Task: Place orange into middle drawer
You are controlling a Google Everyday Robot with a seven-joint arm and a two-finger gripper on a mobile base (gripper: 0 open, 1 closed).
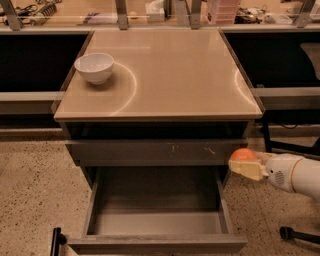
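Note:
The orange [243, 154] is small and round, held in my gripper [246, 165] at the right of the cabinet. My gripper is shut on it, with cream fingers [246, 170] under and beside the fruit. It hangs just right of the open middle drawer [156, 227], above its right side wall and level with the scratched grey drawer front [155, 151]. The drawer is pulled out towards me, wide and shallow with a flat grey floor and nothing in it. My white arm [295, 174] comes in from the right edge.
A white bowl [94, 67] sits at the back left of the tan cabinet top [165, 75]. Shelves with clutter [150, 10] run along the back. A black base part [295, 234] lies on the speckled floor at lower right.

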